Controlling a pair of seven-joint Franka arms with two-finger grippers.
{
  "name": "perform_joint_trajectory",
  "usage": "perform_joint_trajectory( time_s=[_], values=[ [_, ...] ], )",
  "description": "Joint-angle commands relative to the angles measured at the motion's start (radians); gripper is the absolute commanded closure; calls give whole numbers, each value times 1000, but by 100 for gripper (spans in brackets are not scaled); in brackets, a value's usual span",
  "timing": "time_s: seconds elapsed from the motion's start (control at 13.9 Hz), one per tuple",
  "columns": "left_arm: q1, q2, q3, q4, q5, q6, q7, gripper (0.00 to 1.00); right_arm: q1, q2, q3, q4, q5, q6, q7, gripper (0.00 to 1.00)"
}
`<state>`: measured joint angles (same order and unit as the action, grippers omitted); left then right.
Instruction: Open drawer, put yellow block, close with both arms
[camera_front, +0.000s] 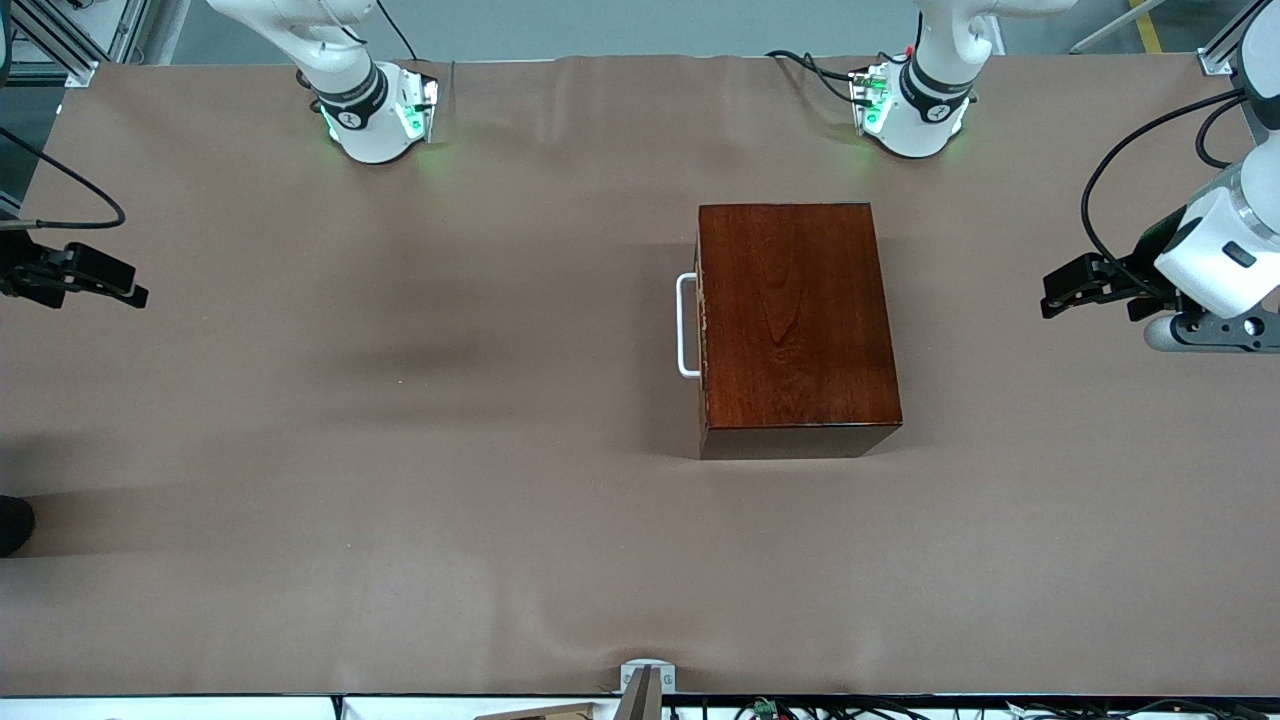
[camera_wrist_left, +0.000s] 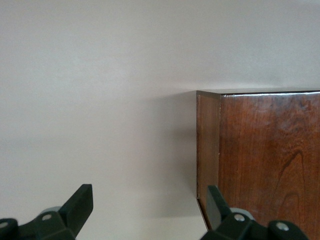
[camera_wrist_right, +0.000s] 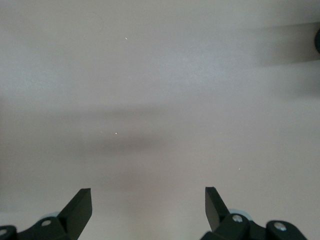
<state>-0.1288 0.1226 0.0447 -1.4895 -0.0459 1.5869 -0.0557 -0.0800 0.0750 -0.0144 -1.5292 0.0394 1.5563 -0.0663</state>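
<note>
The glossy dark mahogany box (camera_front: 795, 325) stands on the table, nearer the left arm's end. Its drawer is shut, with only the reddish-brown front and white U-shaped handle (camera_front: 685, 325) showing, facing the right arm's end. The box also shows in the left wrist view (camera_wrist_left: 265, 160). My left gripper (camera_front: 1060, 292) is open and empty at the left arm's end of the table, apart from the box. My right gripper (camera_front: 125, 290) is open and empty at the right arm's end. Its wrist view shows open fingertips (camera_wrist_right: 82, 205) over bare cloth. The yellow block is out of view.
A brown cloth (camera_front: 400, 450) covers the whole table and has soft shadows. A small grey bracket (camera_front: 645, 680) sits at the table edge nearest the front camera. The green-lit arm bases (camera_front: 375, 115) stand along the table edge farthest from the camera.
</note>
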Motion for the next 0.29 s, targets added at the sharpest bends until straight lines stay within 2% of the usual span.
perform_joint_trajectory(
  time_s=[0.0,0.22],
  values=[
    [3,-24,-3,-21,23,-2,-1,0,-3,2,8,14,16,-13,16,0],
    [6,-21,-3,-21,23,-1,0,0,-3,2,8,14,16,-16,16,0]
  ],
)
